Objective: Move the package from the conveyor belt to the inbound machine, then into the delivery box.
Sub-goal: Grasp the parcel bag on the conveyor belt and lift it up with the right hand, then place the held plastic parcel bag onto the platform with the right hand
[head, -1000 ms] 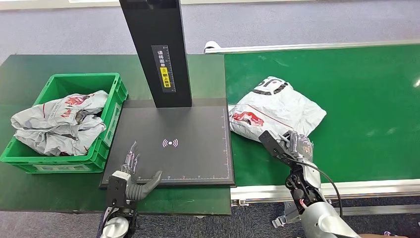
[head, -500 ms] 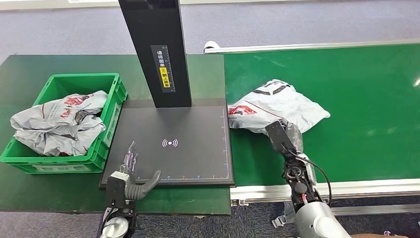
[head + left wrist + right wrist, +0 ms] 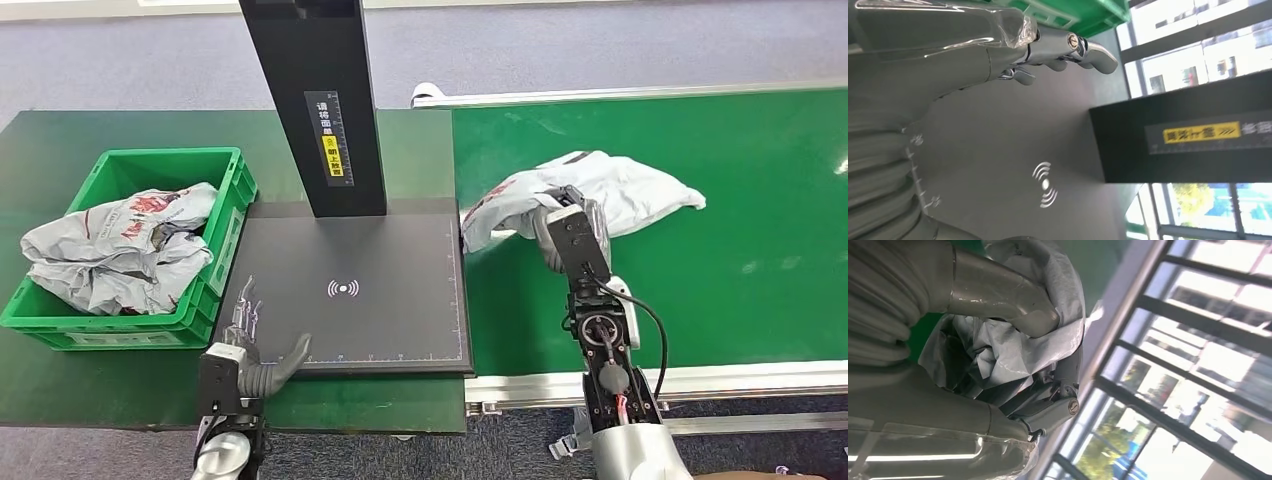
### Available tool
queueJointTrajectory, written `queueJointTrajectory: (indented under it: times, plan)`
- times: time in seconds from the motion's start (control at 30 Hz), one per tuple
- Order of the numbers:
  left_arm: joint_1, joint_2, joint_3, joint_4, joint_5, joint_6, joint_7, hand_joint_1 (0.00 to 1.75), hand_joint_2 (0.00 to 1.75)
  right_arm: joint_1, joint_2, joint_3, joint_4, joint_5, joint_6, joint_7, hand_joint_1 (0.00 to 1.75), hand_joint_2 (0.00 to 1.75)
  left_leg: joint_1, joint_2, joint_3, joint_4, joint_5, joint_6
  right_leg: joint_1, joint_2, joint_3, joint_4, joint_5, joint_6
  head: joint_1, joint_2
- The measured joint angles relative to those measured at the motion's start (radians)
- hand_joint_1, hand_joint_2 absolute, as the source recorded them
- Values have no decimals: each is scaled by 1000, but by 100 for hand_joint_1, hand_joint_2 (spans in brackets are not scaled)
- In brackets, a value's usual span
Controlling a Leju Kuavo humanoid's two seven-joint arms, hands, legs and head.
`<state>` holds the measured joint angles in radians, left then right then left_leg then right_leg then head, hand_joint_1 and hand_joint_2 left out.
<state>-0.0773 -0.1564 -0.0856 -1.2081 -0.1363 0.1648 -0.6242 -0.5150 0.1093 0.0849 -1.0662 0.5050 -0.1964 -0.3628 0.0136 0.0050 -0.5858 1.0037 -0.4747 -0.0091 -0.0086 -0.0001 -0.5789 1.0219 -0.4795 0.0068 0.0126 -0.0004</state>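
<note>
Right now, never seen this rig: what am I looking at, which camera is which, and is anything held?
It is a humanoid robot with two arms, each ending in a fingered hand. The wide picture comes from its head, looking down; the other two come from cameras at its wrists. The right hand grips a grey plastic mail package over the green conveyor belt. The left hand is open at the near edge of the black inbound machine, a flat scanning plate with a post. A green delivery box to the left already holds packages.
</note>
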Motion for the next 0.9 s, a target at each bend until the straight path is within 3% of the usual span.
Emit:
queueJointTrajectory:
  times: [0.3, 0.5, 0.67, 0.9]
  plan:
    - [-25, -3, 27, -39, -21, 16, -19, 0, 175, -58, -21, 169, -164, -110, 100, 58, 175, 175, 0, 0, 0, 0, 0, 0, 0, 0, 1, 0, 0, 0, 0, 0]
    - [-75, 2, 61, -56, -19, 29, -22, 0, 175, -217, 37, 292, -89, -237, 247, 109, 175, 175, 1, 0, 0, 0, 1, 0, 1, 0, 1, 1, 0, 0, 0, 0]
    - [-94, 7, 88, -65, -18, 29, -22, 0, 175, -294, 84, 355, -6, -274, 257, 116, 175, 175, 1, 0, 0, 0, 1, -1, 1, 0, 0, 1, 0, 0, 0, 0]
    - [-97, 10, 100, -68, -18, 29, -22, 0, 175, -318, 94, 382, 30, -282, 253, 115, 175, 175, 1, 0, 0, 0, 1, 0, 1, 0, 1, 0, 0, 0, 0, 0]
